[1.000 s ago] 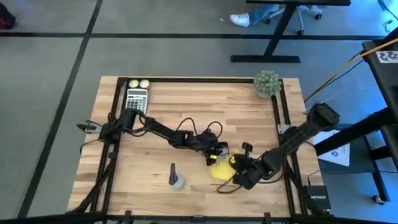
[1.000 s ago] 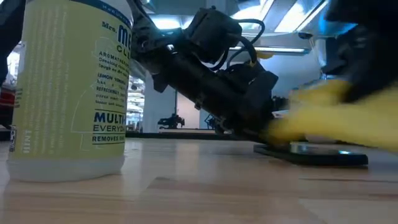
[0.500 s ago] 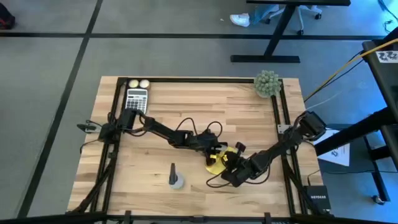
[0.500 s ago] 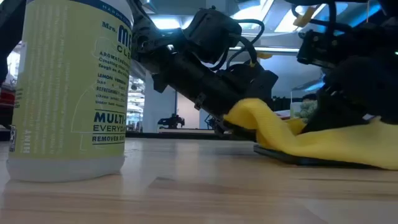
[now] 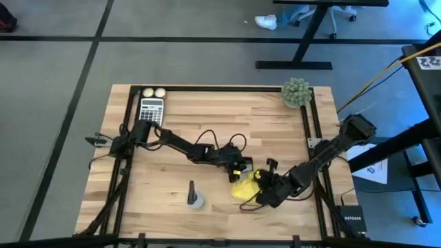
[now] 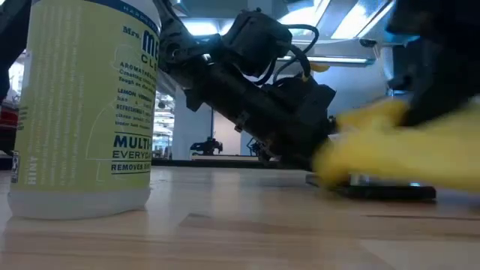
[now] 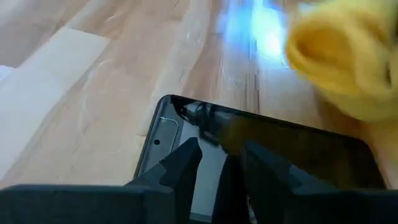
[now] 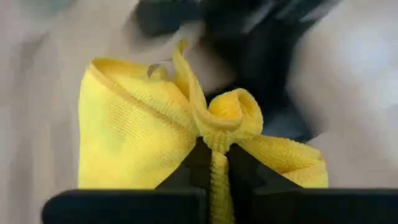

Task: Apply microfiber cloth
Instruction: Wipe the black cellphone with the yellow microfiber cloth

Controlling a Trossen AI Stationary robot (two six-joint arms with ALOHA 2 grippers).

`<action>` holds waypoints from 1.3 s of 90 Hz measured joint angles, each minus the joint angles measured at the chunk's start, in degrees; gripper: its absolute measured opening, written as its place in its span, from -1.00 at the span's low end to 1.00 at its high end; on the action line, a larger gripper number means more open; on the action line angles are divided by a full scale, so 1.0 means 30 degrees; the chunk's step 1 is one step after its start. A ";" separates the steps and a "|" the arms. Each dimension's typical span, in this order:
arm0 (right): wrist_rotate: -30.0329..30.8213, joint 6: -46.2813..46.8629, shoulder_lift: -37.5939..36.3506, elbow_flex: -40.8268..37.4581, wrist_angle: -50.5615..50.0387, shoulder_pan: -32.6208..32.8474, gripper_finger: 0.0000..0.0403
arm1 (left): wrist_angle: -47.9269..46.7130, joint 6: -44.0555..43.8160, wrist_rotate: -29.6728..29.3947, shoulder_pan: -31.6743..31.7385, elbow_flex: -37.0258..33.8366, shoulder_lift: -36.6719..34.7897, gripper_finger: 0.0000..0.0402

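Wooden table (image 5: 207, 124) — right tool (image 8: 214, 163) clamps microfiber cloth (image 8: 134, 134) over phone (image 7: 273, 140); left tool (image 7: 217, 163) nearly together.

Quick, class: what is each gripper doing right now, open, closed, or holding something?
Left gripper: closed, fingertips pressing on the phone.
Right gripper: closed on the yellow cloth, holding it over the phone.
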 joint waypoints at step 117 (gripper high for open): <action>-0.1044 -0.0216 0.3452 -0.0430 0.3262 -0.1180 -0.98 | 0.0022 -0.0423 0.0182 0.0007 0.0000 0.0000 -0.47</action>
